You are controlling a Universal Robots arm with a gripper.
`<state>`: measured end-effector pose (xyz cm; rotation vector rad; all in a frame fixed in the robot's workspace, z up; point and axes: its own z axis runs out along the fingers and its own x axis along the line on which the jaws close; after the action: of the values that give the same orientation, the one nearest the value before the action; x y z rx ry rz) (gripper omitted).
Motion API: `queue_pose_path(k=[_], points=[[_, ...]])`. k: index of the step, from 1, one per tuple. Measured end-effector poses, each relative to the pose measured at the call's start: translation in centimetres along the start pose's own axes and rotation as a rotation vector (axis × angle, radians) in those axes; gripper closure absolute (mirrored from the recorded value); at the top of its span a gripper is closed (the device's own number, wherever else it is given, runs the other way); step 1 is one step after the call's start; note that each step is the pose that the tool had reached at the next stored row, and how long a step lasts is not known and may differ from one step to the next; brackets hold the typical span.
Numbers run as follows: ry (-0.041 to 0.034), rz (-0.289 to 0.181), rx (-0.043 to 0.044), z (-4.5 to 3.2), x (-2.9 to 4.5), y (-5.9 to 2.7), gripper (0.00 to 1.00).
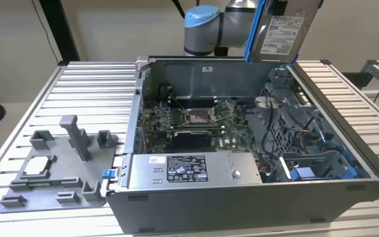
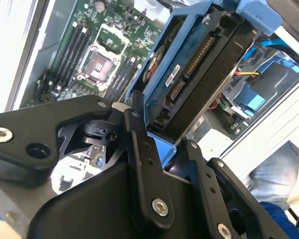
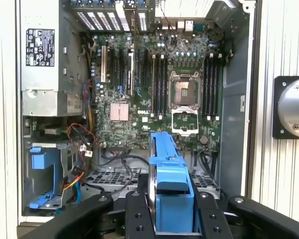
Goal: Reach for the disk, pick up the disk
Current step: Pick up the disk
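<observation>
Jaws were closed on the disk [image 1: 280, 30], one black finger [image 2: 147, 169] on each flat side, clamping the blue-railed end; in the first wrist view the gripper [image 3: 173, 219] pinched the blue rail edge-on. Judgement: gripping across the thin dimension let the drive come out vertically without fouling the case walls.

Largest first. The case [image 1: 347, 197] lay on its side, open face up, on the slatted table [image 1: 77, 89], so the arm could work straight down into it. Motherboard [image 3: 154, 94] was exposed, CPU socket [image 3: 184, 92] bare at centre. Power supply [image 1: 189, 170] sat along the near edge in the exterior view, lower centre of frame.

Disk hung at the upper right of the exterior frame, label facing the camera, well above the case's rim and clear of everything inside. Connector edge pointed down toward the board in the second wrist view. Judgement: pick looked done, drive lifted free.

Blue drive bay [image 3: 42, 174], lower left in the first wrist view, held no drive that I could see; loose cables [image 3: 82, 144] lay beside it.

Grey fixture tray [image 1: 51, 173] sat lower left in the exterior view, with a small chip [image 1: 37, 165] resting on it, well apart from the disk.
</observation>
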<state>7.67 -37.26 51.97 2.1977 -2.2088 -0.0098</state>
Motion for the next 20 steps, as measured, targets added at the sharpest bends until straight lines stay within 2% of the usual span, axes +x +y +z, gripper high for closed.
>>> queue_pose_path(k=[14, 16, 20], points=[[-0.0069, 0.000, -0.0001, -0.12, 0.97, -4.40, 1.00], [-0.0073, 0.000, -0.0001, -0.12, 1.12, -4.69, 1.00], [-0.0075, 0.000, 0.0000, -0.12, 1.66, -4.70, 1.00]])
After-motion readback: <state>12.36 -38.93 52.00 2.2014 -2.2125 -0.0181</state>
